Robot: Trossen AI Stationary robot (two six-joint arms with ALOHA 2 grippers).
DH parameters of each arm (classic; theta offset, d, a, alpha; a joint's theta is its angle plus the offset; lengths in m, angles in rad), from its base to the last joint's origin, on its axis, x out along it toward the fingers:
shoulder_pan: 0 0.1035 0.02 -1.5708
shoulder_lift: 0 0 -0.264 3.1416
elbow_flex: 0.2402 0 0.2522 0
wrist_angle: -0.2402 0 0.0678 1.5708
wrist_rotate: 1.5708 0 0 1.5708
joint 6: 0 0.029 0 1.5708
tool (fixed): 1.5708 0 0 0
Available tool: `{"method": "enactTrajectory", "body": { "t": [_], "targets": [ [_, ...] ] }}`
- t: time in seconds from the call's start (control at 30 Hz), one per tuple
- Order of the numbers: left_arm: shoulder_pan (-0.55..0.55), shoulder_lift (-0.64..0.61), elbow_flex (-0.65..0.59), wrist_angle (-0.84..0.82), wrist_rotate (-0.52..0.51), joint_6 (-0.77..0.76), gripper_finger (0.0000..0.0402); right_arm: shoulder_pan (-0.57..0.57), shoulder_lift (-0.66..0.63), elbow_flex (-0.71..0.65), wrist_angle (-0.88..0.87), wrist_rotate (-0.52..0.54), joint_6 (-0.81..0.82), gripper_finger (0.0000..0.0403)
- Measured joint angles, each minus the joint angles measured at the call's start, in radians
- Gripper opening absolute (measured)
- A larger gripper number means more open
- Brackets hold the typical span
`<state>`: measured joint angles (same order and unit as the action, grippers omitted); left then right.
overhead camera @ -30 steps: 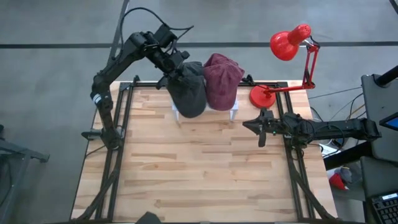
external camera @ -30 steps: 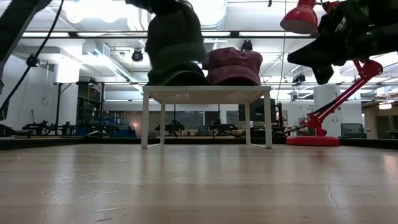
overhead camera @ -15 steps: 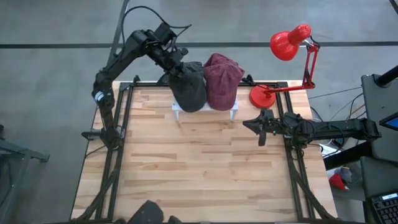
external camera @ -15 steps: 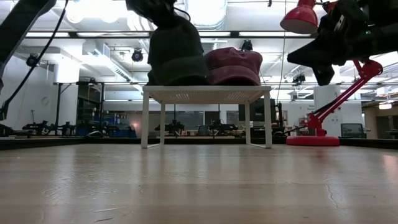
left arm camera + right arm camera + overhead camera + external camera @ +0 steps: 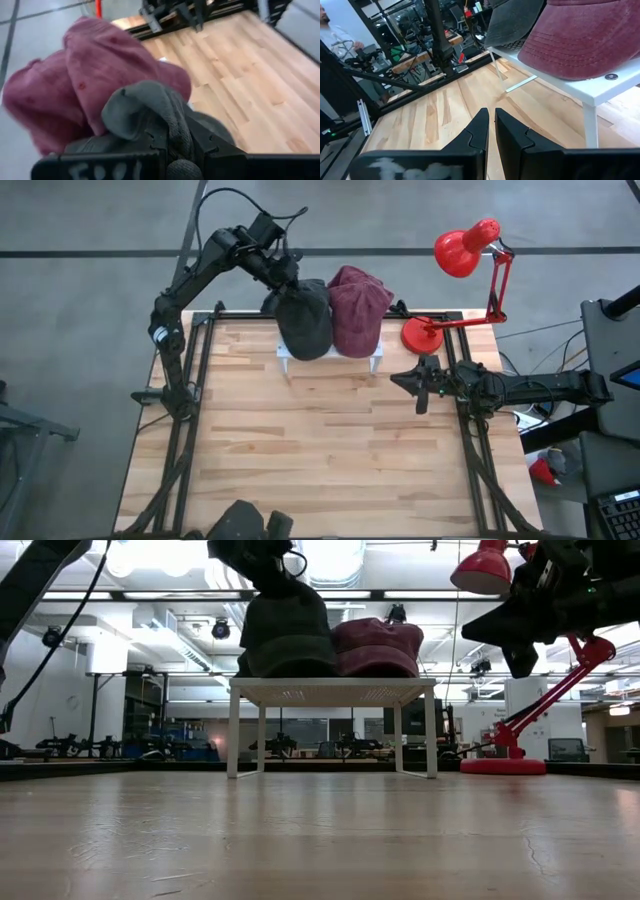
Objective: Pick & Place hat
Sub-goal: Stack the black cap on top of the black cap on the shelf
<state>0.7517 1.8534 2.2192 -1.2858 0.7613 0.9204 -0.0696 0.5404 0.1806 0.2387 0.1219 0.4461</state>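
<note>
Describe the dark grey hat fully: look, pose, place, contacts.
The dark grey hat is a soft cap of washed-looking fabric. It sits on the small white stand at the table's far edge, to the left of and touching the maroon hat. The left gripper is shut on a bunched fold of its cloth at the crown, from above.

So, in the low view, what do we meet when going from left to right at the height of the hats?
Grey hat, held by the left gripper → red hat → right gripper → red lamp's arm.
</note>
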Motion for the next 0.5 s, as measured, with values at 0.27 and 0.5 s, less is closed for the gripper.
{"method": "enactTrajectory", "body": {
  "t": [0.27, 0.5],
  "targets": [
    [0.0, 0.011, 0.0, 0.001, -0.092, -0.078, 0.003, 0.0, 0.0, 0.0, -0.003, 0.0, 0.0, 0.0029],
    [0.0, 0.014, 0.0, 0.0, -0.094, -0.112, 0.0061, 0.0, 0.0, 0.0, -0.004, 0.0, 0.011, 0.0029]
  ]
}}
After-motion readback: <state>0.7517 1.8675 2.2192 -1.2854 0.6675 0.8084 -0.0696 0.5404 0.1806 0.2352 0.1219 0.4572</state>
